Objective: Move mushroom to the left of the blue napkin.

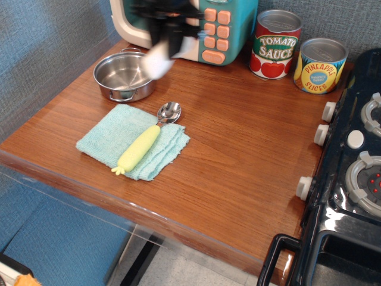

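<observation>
We carry the mushroom [157, 63] pinched in our blurred tool [169, 37] above the pot [125, 75]; a loose pinch could drop it there, short of the blue napkin [132, 140].

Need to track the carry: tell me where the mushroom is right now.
The mushroom hangs in the blurred gripper at the back left of the table, above the steel pot's right rim, in front of the toy microwave.

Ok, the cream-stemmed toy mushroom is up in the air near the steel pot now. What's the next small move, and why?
Probably keep carrying it left and toward the table's front edge, staying high. The black gripper, motion-blurred, holds the cream-stemmed toy mushroom beside the round steel pot's right rim, while the bare wood left of the pale aqua-blue folded napkin lies past the pot, nearer the front.
</observation>
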`<action>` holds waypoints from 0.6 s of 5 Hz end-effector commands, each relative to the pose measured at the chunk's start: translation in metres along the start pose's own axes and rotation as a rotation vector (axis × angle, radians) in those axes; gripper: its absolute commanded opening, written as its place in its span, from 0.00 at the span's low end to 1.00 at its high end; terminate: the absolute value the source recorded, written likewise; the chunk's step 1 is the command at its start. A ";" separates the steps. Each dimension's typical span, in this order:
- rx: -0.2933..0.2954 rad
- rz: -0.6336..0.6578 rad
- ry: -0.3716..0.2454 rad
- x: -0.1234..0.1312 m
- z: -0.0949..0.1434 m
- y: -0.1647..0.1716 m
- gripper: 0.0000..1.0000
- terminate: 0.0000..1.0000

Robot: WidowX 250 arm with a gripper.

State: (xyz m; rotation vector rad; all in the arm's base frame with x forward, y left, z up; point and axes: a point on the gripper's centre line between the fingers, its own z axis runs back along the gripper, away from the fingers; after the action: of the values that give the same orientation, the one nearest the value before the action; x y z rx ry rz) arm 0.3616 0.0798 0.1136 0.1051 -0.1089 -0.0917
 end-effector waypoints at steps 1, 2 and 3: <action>0.004 0.013 -0.088 -0.087 0.020 0.078 0.00 0.00; -0.062 -0.013 -0.106 -0.108 0.004 0.097 0.00 0.00; -0.082 -0.016 -0.088 -0.109 -0.008 0.097 0.00 0.00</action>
State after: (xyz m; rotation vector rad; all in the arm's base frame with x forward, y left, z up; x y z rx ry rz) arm 0.2681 0.1904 0.0936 -0.0038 -0.1662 -0.1119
